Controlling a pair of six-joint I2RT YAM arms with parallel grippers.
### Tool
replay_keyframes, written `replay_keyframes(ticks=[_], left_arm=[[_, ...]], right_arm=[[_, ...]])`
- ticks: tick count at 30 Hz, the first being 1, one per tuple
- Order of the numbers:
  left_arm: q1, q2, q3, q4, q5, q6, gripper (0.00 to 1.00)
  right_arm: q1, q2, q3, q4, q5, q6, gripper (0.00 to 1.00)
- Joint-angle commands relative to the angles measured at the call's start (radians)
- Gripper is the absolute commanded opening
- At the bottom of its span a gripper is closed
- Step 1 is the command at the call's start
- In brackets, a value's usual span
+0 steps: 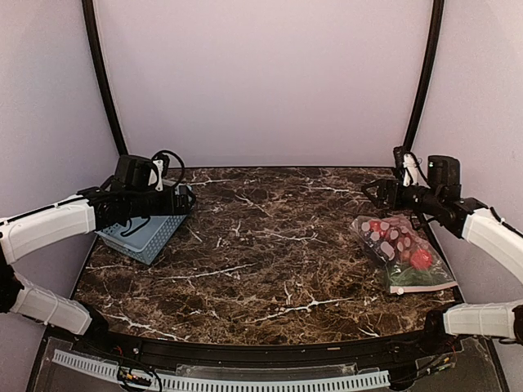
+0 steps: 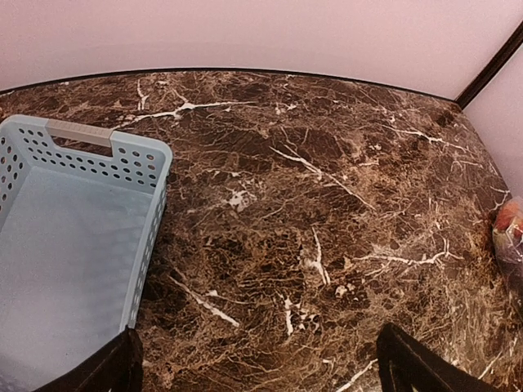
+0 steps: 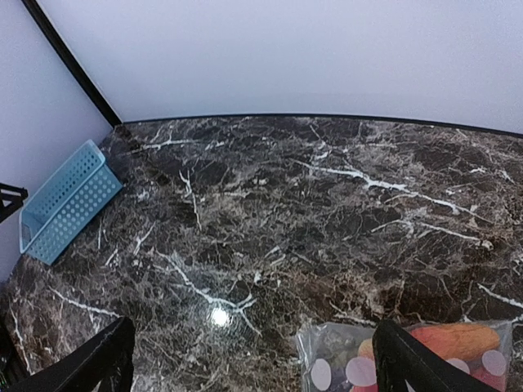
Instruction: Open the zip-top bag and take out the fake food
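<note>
Roughly, basket (image 1: 145, 233) lt edge, zip-top bag (image 1: 402, 253) rt edge, well apart, lt claw (image 2: 261, 367), rt claw (image 3: 249, 363) spread

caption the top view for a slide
Left arm by basket, right arm by bag of fake food, on marble table.

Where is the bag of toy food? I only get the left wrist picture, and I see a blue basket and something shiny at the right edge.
Observer: That shiny bit is the zip-top bag. It lies flat on the right side of the table, across from the basket.
Operator: Is the food inside it?
Observer: Yes, the fake food is inside; red and pale round pieces show through the plastic.
Operator: Is the other pincer holding the bag?
Observer: No. The right pincer is open above the bag's far end and holds nothing.
</note>
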Motion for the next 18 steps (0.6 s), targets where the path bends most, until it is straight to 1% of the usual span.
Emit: replay_keyframes(ticks=[1,4,9,14,18], left_arm=[[-0.037,0.000,-0.007,-0.024,-0.053,0.050,0.99],[-0.050,0.002,-0.006,-0.023,-0.052,0.065,0.99],[-0.060,0.026,-0.004,-0.017,-0.024,0.067,0.99],[-0.073,0.045,-0.015,0.003,-0.012,0.066,0.99],[-0.076,0.050,-0.024,0.023,0.018,0.052,0.99]], right_arm=[[0.066,-0.004,0.071,-0.171,0.120,-0.072,0.99],[0.114,-0.003,0.108,-0.267,0.188,-0.104,0.99],[0.160,-0.002,0.118,-0.355,0.281,-0.121,0.99],[0.172,0.071,0.125,-0.441,0.356,-0.132,0.97],[0.176,0.114,0.125,-0.438,0.368,-0.136,0.94]])
